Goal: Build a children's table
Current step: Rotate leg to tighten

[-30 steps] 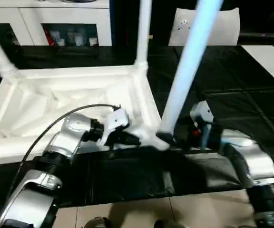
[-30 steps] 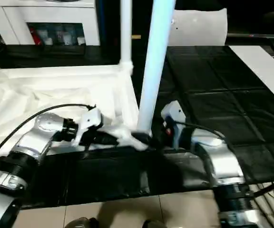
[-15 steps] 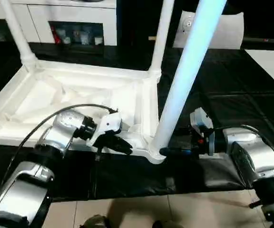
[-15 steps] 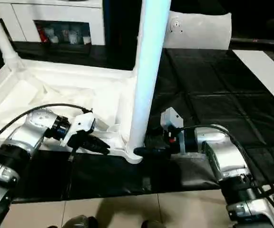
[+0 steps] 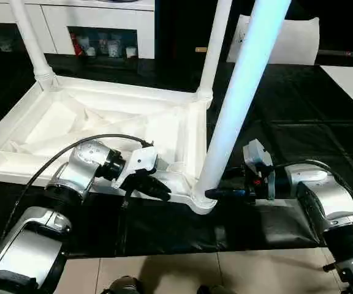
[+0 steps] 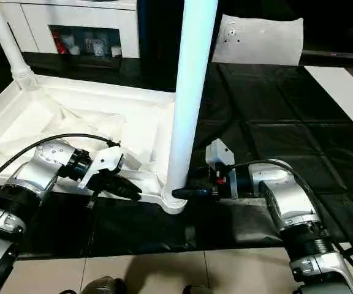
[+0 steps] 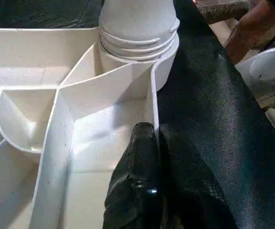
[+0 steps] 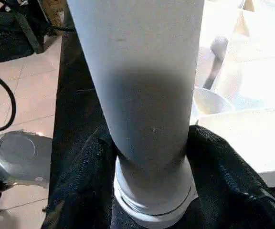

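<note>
The white table top (image 5: pixel 121 95) lies upside down on the black mat, ribs facing up. Three white legs stand in its corner sockets: one far left (image 5: pixel 29 37), one far right (image 5: pixel 216 43), and a nearer leg (image 5: pixel 238 104) in the front right socket (image 7: pixel 137 43). My left gripper (image 5: pixel 164 195) is shut on the top's thin rim just left of that socket; the rim edge runs in between its fingers (image 7: pixel 142 143). From the right, my right gripper (image 5: pixel 216 193) reaches the foot of the near leg (image 8: pixel 142 95). Its black fingers (image 8: pixel 214 162) press both sides of the leg.
A whitish chair back stands behind the black mat (image 5: pixel 299 122). White cabinets (image 5: pixel 103 18) stand behind, and a white board (image 5: pixel 351 82) lies far right. Tiled floor (image 5: pixel 182 272) starts at the mat's near edge.
The white table top has shifted on the mat. My right gripper's fingers have closed in on the foot of the near leg. The left gripper stays pinched on the rim.
</note>
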You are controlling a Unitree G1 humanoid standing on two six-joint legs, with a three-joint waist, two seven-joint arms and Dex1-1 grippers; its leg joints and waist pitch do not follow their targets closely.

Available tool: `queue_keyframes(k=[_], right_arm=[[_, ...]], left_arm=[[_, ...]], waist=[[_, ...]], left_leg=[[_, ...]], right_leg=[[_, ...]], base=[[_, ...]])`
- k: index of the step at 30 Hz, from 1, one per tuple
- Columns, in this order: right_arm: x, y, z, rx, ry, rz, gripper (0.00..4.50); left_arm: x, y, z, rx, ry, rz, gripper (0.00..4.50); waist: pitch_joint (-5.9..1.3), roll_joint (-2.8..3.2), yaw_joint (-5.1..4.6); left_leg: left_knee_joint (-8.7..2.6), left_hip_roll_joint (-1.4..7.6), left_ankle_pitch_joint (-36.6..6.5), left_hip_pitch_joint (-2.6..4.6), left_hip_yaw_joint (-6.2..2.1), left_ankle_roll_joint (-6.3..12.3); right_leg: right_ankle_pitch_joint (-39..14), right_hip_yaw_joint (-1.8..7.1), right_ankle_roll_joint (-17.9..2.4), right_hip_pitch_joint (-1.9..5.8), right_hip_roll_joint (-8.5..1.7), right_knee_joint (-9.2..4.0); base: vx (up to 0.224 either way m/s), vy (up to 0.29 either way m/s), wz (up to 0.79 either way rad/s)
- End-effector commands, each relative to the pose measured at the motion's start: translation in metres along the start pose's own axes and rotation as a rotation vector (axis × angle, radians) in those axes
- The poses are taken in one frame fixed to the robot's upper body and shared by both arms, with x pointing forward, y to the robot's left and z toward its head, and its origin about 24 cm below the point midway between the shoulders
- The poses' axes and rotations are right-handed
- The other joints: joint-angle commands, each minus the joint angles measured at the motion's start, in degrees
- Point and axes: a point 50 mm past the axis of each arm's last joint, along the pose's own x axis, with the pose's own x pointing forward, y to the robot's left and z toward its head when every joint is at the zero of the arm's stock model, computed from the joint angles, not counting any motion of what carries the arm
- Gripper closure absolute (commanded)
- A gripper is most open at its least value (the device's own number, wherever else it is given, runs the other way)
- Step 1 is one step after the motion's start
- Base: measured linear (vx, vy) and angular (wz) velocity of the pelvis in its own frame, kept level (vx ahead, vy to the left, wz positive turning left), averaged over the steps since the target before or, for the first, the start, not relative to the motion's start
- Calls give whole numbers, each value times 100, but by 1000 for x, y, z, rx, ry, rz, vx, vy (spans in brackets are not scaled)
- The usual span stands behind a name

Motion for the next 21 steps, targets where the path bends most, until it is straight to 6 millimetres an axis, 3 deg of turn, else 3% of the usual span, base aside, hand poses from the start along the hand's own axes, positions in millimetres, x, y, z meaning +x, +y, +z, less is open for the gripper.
queue_keyframes(k=[1, 5, 7, 9, 10, 11, 12, 13, 14, 17, 18, 19, 21], right_arm=[[4, 1, 2, -8, -3, 24, 258], [7, 8, -2, 26, -18, 24, 261], [15, 12, -7, 83, -43, -46, 261], [22, 13, -10, 113, -52, -110, 262], [33, 13, -12, 132, -61, -206, 262], [41, 13, -13, 153, -66, -282, 262], [41, 13, -13, 153, -66, -282, 262], [49, 13, -14, 180, -71, -346, 262], [56, 13, -13, 197, -81, -374, 262], [80, 12, -4, 263, -124, -503, 262], [86, 11, -1, 275, -131, -540, 262], [91, 8, 2, 288, -137, -576, 262], [101, 5, 11, 308, -160, -630, 263]], left_arm=[[5, 2, 10, 54, 14, -55, 450], [8, 5, 10, 32, -7, 7, 450], [15, 11, 11, -17, -24, 118, 450], [20, 15, 13, -58, -56, 181, 450], [28, 18, 18, -100, -102, 237, 450], [35, 20, 22, -124, -126, 271, 450], [35, 20, 22, -124, -126, 271, 450], [41, 21, 25, -140, -142, 299, 450], [46, 22, 29, -155, -155, 315, 450], [65, 29, 43, -221, -203, 411, 450], [69, 30, 47, -236, -210, 432, 450], [72, 33, 49, -245, -214, 459, 450], [76, 36, 55, -261, -220, 500, 450]], waist=[[-409, -15, -33], [-400, 0, -30], [-381, 4, -25], [-359, 6, -54], [-338, -9, -79], [-314, 18, -117], [-314, 18, -117], [-310, -17, -191], [-305, -2, -248], [-293, 7, -408], [-300, 51, -418], [-299, 20, -463], [-300, 47, -522]], left_leg=[[-408, 392, -1300, 206, -173, 137], [-411, 395, -1304, 210, -172, 145], [-430, 404, -1361, 214, -171, 111], [-454, 387, -1631, 214, -200, 6], [-459, 376, -1875, 237, -218, -97], [-475, 369, -2070, 236, -259, -227], [-475, 369, -2070, 236, -259, -227], [-478, 351, -2345, 255, -308, -312], [-475, 346, -2467, 265, -332, -320], [-519, 343, -2684, 237, -377, -409], [-524, 341, -2720, 247, -392, -435], [-526, 321, -2800, 229, -400, -425], [-519, 304, -2963, 272, -411, -406]], right_leg=[[-1447, 229, -1426, 190, -360, -342], [-1457, 231, -1425, 184, -355, -349], [-1510, 242, -1384, 168, -348, -364], [-1937, 239, -1314, 167, -368, -409], [-2416, 241, -1169, 136, -385, -470], [-2824, 238, -1040, 117, -395, -501], [-2824, 238, -1040, 117, -395, -501], [-3437, 214, -782, 97, -416, -583], [-3638, 202, -689, 72, -416, -618], [-3702, 155, -597, 74, -378, -641], [-3689, 150, -596, 73, -385, -638], [-3759, 136, -526, 72, -379, -672], [-3802, 131, -487, 35, -369, -711]], base=[[0, 0, 0], [0, 0, 0], [0, 0, 0], [0, 0, 0], [0, 0, 0], [0, 0, 0], [0, 0, 0], [0, 0, 0], [0, 0, 0], [0, 0, 0], [0, 0, 0], [0, 0, 0], [0, 0, 0]])
